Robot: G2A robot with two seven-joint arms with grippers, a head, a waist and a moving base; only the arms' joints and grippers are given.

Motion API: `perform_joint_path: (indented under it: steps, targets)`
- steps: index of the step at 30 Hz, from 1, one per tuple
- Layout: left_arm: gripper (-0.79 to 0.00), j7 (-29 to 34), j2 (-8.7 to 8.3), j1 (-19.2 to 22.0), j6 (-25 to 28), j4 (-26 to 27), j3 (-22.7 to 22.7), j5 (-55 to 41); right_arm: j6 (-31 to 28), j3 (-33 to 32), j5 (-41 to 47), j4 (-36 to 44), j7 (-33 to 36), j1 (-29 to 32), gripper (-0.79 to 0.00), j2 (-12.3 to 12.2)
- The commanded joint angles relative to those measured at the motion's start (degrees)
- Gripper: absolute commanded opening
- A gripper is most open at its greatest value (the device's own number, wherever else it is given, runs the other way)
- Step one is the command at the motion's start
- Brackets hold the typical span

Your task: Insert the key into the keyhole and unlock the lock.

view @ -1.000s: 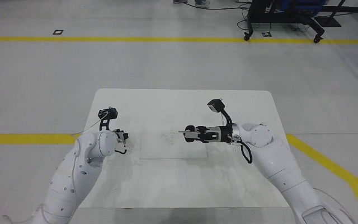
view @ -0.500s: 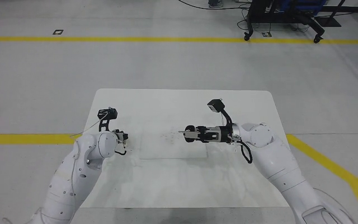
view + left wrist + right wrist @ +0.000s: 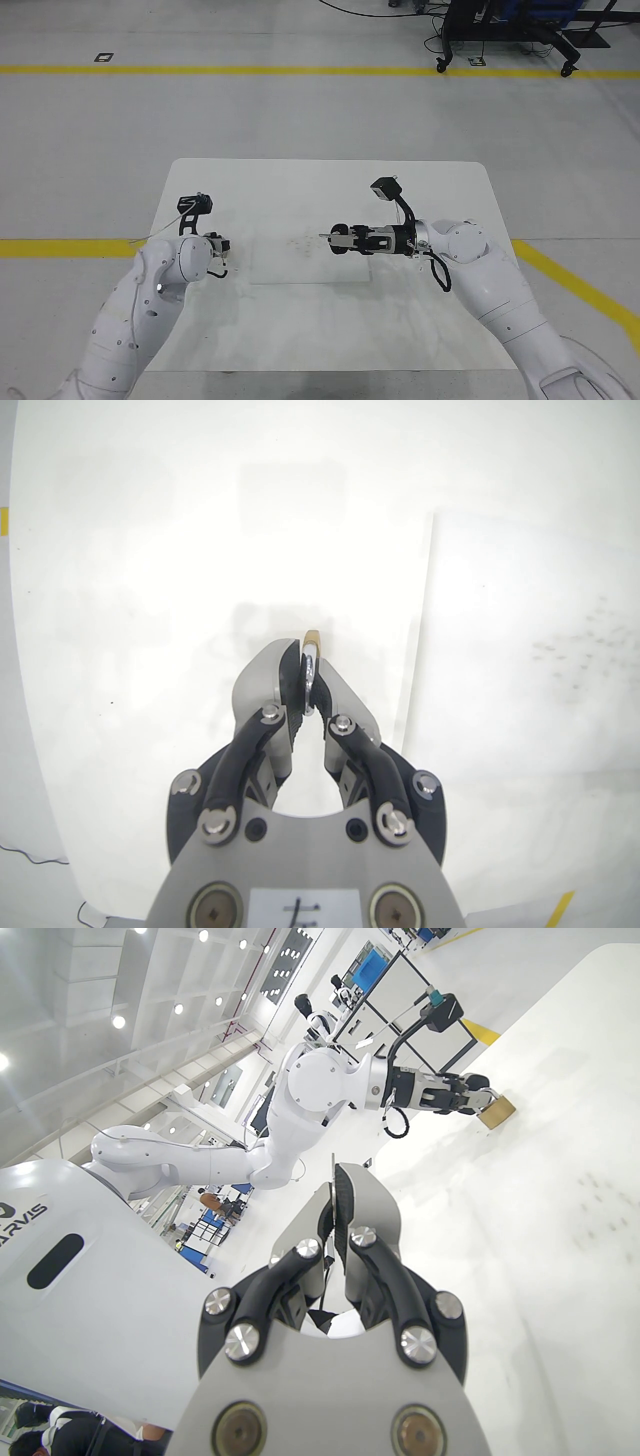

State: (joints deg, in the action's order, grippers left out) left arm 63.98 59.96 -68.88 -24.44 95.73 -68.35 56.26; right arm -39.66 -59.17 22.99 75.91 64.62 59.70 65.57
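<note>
Open bench (image 3: 330,190) surface lies between the left hand (image 3: 218,243) and the right hand (image 3: 332,238), which are well apart; a flat white sheet (image 3: 300,268) lies on it. The lock (image 3: 496,1111), clamped in the left hand low over the bench, and the key (image 3: 332,1173), pinched in the right hand, bound this gap.

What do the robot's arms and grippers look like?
The left arm and right arm are glossy white with rounded joints and black wrist cables. The left gripper and right gripper have grey metal bodies, black links, silver bolts, ribbed black pads.
</note>
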Motion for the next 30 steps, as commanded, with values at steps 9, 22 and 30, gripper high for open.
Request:
perform_joint_path:
  steps: [9, 22, 30]
  targets:
    - [-0.785, -3.55, -0.13, -2.02, 4.65, -1.09, -4.77, -5.8, 0.0, 0.0, 0.0, 0.0, 0.0, 0.0, -0.785, 0.0]
    - [-0.785, -8.06, 0.16, -4.54, 35.43, -10.62, -17.15, -51.48, 0.0, 0.0, 0.0, 0.0, 0.0, 0.0, -0.785, 0.0]
    - [-0.785, -4.31, 0.02, -2.77, 36.1, -12.09, -16.95, -53.14, 0.0, 0.0, 0.0, 0.0, 0.0, 0.0, -0.785, 0.0]
